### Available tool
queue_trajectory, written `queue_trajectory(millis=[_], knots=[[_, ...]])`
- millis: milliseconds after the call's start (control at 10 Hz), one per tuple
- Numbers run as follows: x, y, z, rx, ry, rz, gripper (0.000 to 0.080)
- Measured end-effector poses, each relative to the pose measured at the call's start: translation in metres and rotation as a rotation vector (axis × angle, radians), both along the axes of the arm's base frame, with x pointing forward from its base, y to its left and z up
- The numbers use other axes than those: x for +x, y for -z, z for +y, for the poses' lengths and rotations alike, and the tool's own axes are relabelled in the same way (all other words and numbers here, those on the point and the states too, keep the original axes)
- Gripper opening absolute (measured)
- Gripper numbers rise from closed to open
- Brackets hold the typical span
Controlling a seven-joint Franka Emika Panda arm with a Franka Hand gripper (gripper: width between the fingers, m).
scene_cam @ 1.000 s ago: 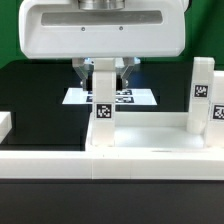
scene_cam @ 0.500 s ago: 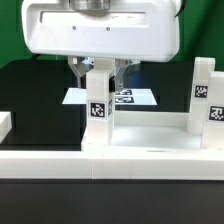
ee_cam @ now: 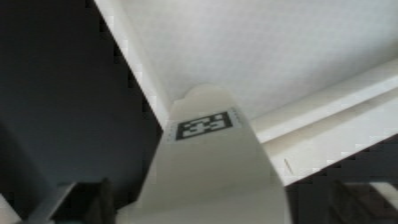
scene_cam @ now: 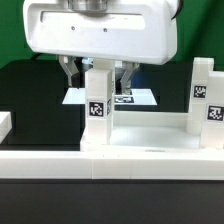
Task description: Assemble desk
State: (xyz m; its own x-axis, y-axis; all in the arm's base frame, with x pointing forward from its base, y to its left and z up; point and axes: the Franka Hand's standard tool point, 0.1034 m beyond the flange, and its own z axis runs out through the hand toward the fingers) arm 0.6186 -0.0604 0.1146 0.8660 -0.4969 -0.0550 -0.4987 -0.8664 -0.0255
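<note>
Looked like the leg-mounting step; the gripper (scene_cam: 98, 72) had its jaws spread on either side of the upright leg (scene_cam: 98, 108), pinching nothing, while that leg stood in a socket near the desk top (scene_cam: 150, 140)'s front edge; next move probably called for lifting straight clear without knocking it. The exterior view showed another leg (scene_cam: 203, 95) standing toward the far corner; the wrist view only gave the near leg's tag (ee_cam: 206, 124) close up.

the gripper (scene_cam: 98, 76) now stands with its fingers (scene_cam: 70, 76) spread clear of the upright leg (scene_cam: 97, 105); earlier they pinched it. the leg sits at the same height.
</note>
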Motion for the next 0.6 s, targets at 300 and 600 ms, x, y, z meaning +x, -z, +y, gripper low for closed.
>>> queue_trajectory(millis=[300, 600], knots=[[-0.001, -0.030, 0.007, 0.032, -0.007, 0.018, 0.0648], [-0.001, -0.027, 0.006, 0.029, -0.006, 0.017, 0.0648]])
